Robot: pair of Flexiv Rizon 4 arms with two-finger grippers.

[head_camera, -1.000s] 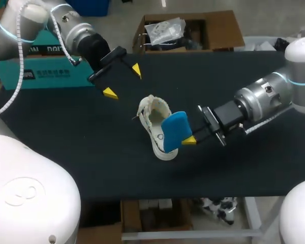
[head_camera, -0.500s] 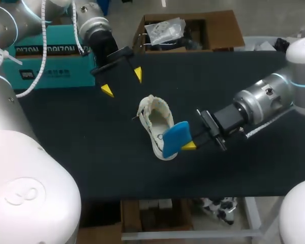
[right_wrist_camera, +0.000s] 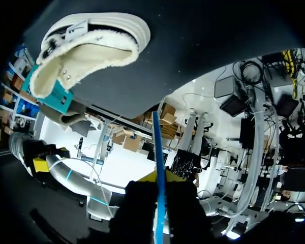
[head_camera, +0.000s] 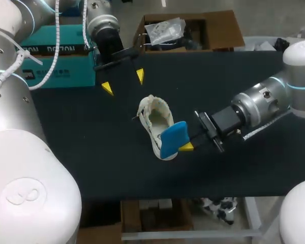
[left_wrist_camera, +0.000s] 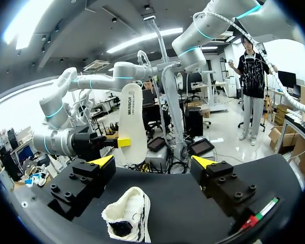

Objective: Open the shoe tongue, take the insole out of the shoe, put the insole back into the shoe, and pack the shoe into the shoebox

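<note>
While the right end effector (head_camera: 186, 146) pinches the blue insole (head_camera: 173, 138) over its near end, the white shoe (head_camera: 153, 118) lies mid-tabletop (head_camera: 117, 168), well apart from every edge. Farther off, the left end effector (head_camera: 123, 82) hovers with its fingers spread near the far edge, beside the teal shoebox (head_camera: 66, 71) at the far left corner.

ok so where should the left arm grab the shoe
On the shoe, probably the fleecy collar at the end nearest the open left gripper, from above: that rim stands open and thin, while the insole in the right gripper covers the other end.
</note>
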